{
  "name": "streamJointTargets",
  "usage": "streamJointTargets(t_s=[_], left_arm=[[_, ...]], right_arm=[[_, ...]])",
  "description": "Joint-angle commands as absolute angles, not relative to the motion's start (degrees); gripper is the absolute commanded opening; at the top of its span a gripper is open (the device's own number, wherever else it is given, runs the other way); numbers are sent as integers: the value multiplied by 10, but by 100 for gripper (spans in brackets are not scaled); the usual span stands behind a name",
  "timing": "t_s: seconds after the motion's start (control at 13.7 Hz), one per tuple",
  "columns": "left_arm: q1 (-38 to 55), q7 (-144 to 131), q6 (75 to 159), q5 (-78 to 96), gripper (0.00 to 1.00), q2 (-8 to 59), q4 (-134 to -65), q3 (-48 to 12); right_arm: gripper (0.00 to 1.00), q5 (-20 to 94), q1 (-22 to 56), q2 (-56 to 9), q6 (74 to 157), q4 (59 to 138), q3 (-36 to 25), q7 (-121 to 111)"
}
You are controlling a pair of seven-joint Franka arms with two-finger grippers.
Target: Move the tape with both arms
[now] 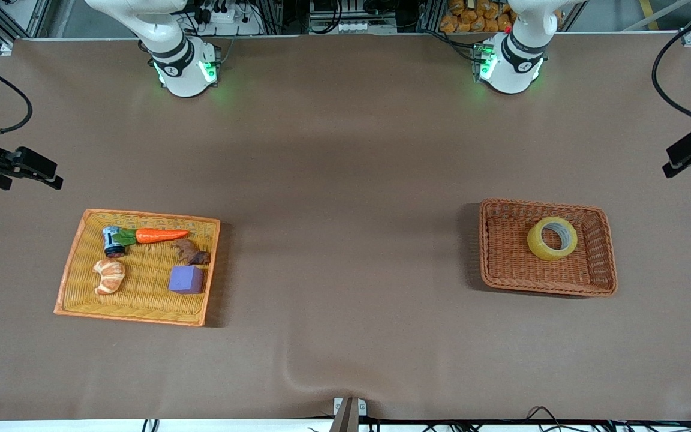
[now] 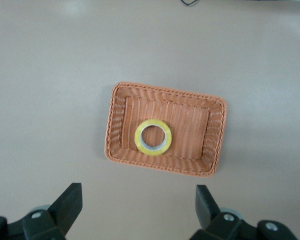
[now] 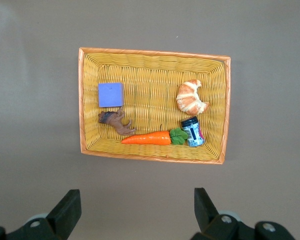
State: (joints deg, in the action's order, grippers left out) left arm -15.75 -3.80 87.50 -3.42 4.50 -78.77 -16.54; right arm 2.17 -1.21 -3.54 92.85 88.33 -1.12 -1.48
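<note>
The tape is a yellowish ring with a grey core, lying flat in a brown wicker basket toward the left arm's end of the table. In the left wrist view the tape sits near the middle of the basket. My left gripper hangs high over bare cloth beside that basket, open and holding nothing. My right gripper is also open and holding nothing, high over bare cloth beside the yellow tray. The arms' bases and both grippers show in the front view.
The yellow wicker tray toward the right arm's end holds a purple cube, a carrot, a croissant, a small jar and a brown figure. My black grippers stick in at both table ends.
</note>
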Motion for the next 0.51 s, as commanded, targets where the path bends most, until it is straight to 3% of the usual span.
streamJointTargets(t_s=[0.0,0.22,0.44], left_arm=[[-118,-35,870,-18,100,26,-813,-118],[-39,-36,870,-9,100,8,-845,-28],[-36,-37,874,-9,100,-1,-865,-27]], right_arm=[[100,31,-15,-35,923,878,-11,-15],[100,31,-16,-35,923,879,-11,-14],[100,26,-14,-35,924,879,-11,-11]])
